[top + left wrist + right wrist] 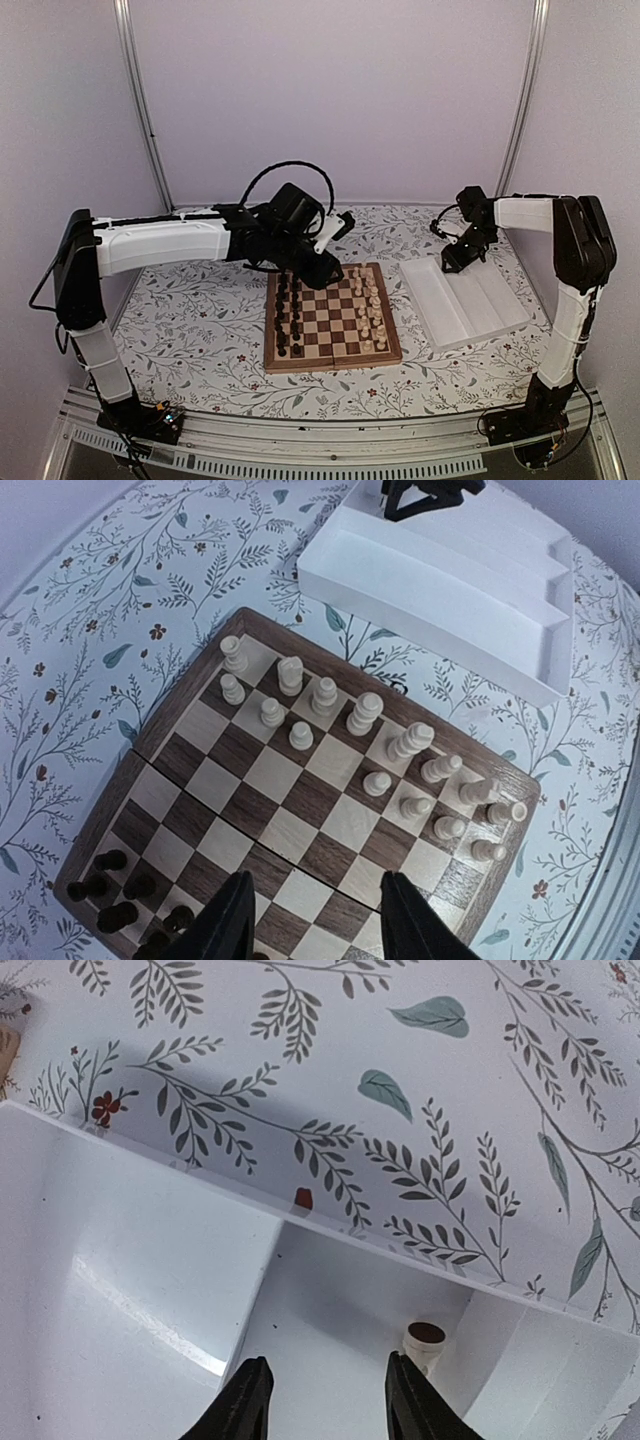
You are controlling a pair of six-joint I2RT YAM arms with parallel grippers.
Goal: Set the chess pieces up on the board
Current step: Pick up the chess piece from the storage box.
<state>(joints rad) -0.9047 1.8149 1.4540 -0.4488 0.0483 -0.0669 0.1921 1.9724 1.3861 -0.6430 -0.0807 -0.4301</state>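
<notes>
On the flowered counter (190,335) the board (333,363) lies nearest, between the two arms. The cream chess pieces (372,310) stand in two rows along its right side and the dark pieces (288,315) in two rows along its left. The left hand (325,272) hangs above the far left part of the board, over the far end of the dark rows and clear of the wood. In its own wrist view the left hand (317,885) has its two fingers (235,925) a middling width apart, with only bare squares between them. It grips nothing, and the cream rows sit well beyond the fingertips. To the right of the board and a little farther back lies a white ridged tray (480,318). The right hand (455,262) hovers over its far end. Seen from that wrist, the right hand (325,1370) is partly open and nothing sits between its fingers. A lone cream piece (424,1344) rests in a tray compartment just beyond the right-side finger, its brown round end toward the camera. Whether the finger touches it cannot be told.
</notes>
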